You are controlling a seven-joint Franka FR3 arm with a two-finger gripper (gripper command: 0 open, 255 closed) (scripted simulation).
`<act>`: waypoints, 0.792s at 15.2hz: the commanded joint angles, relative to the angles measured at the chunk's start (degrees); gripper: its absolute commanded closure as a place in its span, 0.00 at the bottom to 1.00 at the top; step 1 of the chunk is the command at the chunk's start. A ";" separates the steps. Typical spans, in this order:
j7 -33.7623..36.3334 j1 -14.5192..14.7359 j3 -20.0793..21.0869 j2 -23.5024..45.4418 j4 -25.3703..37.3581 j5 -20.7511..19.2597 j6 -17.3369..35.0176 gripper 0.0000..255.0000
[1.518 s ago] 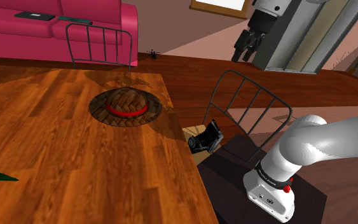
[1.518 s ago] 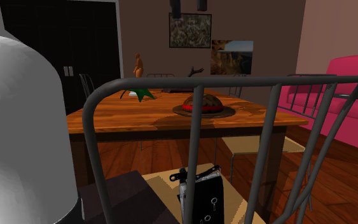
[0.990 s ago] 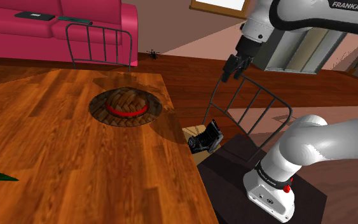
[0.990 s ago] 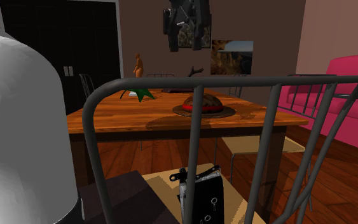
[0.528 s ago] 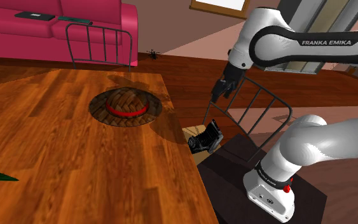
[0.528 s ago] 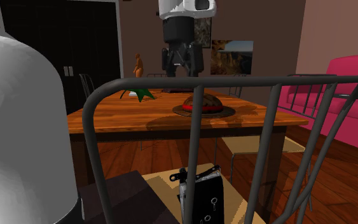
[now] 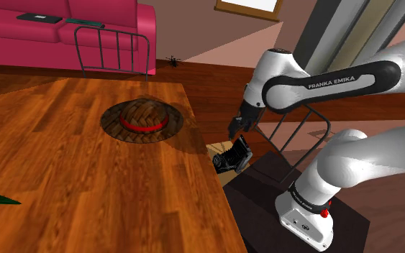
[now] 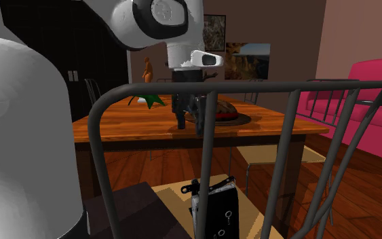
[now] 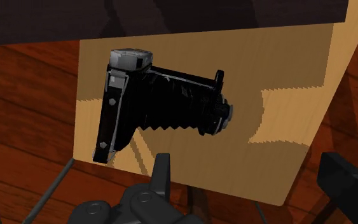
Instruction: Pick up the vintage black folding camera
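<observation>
Black folding camera (image 7: 233, 156) sits w/ bellows out on tan chair seat (image 9: 285, 146), beside the wood table (image 7: 85, 194). Gripper (image 7: 234, 128) is now just above it, lower than 0.5 s ago. Fingers are spread apart w/ nothing held.

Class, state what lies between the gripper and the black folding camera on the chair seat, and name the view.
Nothing: in the wrist view the open gripper looks straight at the folding camera, with only bare chair seat around it.
</observation>
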 commanded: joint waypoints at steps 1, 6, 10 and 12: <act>0.92 0.14 1.33 3.58 -2.04 0.54 5.56 0.00; 4.04 -0.47 5.18 15.98 -4.91 0.86 20.20 0.00; 8.86 -3.99 9.39 28.16 -5.18 -2.89 32.13 0.00; 10.25 -5.50 10.35 30.96 -5.13 -4.86 34.84 0.00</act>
